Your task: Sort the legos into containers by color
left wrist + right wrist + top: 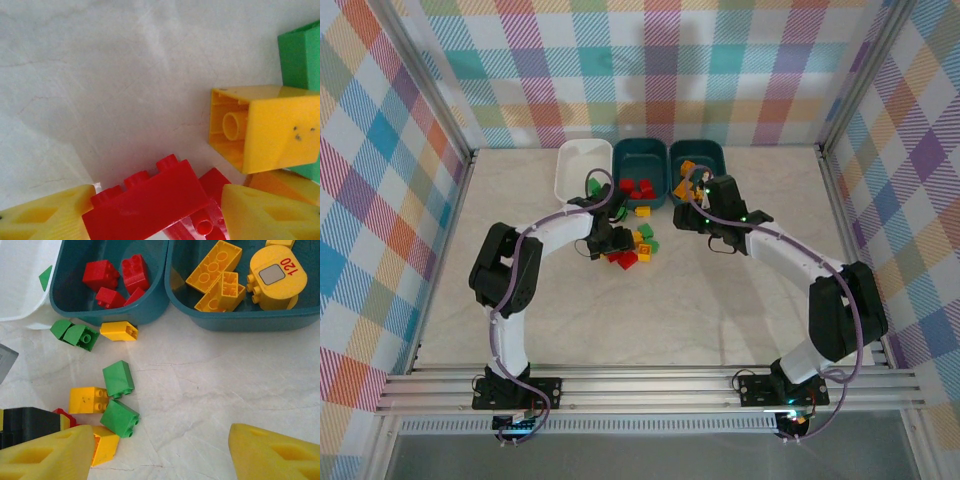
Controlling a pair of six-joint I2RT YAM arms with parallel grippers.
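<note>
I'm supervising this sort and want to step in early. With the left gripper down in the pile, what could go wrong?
The left gripper straddles a red brick with a second red piece crowded beside one finger, so closing may lift both or neither. The yellow brick lies right by the middle tub's wall, leaving little finger room later.

The rounded yellow brick [274, 277] bears a red "120".
</note>
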